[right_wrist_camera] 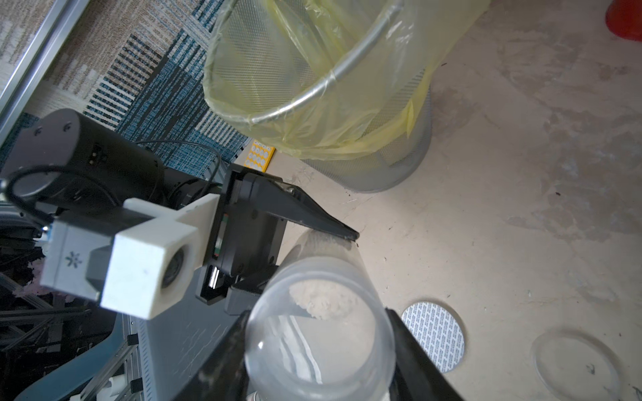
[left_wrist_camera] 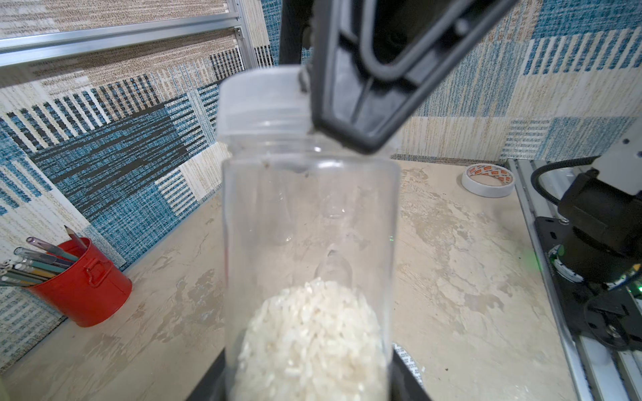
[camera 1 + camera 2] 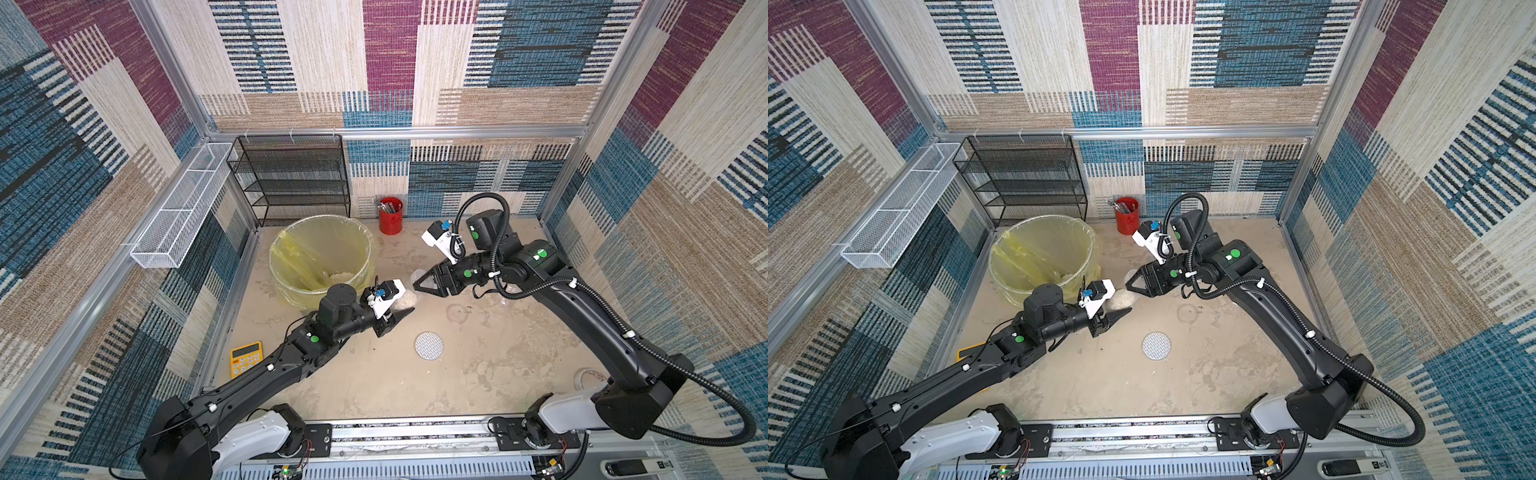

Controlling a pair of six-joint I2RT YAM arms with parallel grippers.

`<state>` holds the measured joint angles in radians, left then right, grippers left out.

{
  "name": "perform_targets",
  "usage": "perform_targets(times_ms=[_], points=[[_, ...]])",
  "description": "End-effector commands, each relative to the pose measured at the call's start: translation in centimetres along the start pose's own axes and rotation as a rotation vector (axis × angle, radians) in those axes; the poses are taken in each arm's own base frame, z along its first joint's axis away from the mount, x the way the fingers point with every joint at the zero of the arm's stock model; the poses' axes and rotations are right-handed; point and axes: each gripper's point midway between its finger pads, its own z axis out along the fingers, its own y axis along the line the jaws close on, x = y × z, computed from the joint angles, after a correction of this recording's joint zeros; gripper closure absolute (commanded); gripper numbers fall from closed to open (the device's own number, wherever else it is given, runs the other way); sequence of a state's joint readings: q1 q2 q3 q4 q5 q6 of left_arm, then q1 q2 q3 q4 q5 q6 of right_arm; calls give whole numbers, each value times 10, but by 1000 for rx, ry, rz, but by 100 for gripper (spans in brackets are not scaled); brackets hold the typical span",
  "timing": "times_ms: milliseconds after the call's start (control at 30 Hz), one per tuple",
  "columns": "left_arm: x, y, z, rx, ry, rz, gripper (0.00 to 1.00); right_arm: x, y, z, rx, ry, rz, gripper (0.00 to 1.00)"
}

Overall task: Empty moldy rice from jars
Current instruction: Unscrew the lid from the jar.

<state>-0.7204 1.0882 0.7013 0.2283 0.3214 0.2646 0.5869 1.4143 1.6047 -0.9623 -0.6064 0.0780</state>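
**A:** Where's the rice (image 2: 312, 340)?

**B:** Heaped in the bottom end of a clear jar (image 3: 405, 300). The jar is held roughly upright in the air above the tabletop (image 3: 374, 382), just beside the bin (image 3: 358, 235).

**A:** Who has hold of it?

**B:** The left claw (image 3: 400, 309) is clenched on the jar's base end. The right claw (image 3: 419, 280) grasps the pale lid (image 2: 260, 100) at the other end.

**A:** How will it handle?

**B:** Light, I'd judge, being thin clear plastic and less than half full. The wall looks smooth and slippery, and it may flex under a hard squeeze. The grains are loose, so they'll slide the moment it tips.

**A:** Best place to hold it?

**B:** Low on the body, where the left claw sits, which leaves the mouth free. The lid likely needs twisting off before any pouring.
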Motion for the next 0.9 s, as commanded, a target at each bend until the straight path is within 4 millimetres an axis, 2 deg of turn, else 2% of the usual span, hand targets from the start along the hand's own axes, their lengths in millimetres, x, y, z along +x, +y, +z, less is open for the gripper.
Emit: perform_targets(times_ms=[0, 133, 367, 500, 600, 867], points=[[8, -13, -1, 67, 28, -21, 100, -31, 24, -8, -103, -125, -216, 60], [10, -13, -1, 68, 35, -22, 100, -23, 23, -10, -98, -89, -299, 59], [19, -9, -2, 39, 77, -6, 100, -20, 15, -17, -65, -75, -394, 58], [24, -8, -2, 33, 101, -3, 100, -15, -2, -19, -40, -76, -446, 56], [28, -7, -3, 28, 118, -3, 100, -20, -10, -24, -60, -102, -451, 56], [39, -6, -1, 33, 149, -20, 100, -24, 5, -34, -120, -181, -598, 53]])
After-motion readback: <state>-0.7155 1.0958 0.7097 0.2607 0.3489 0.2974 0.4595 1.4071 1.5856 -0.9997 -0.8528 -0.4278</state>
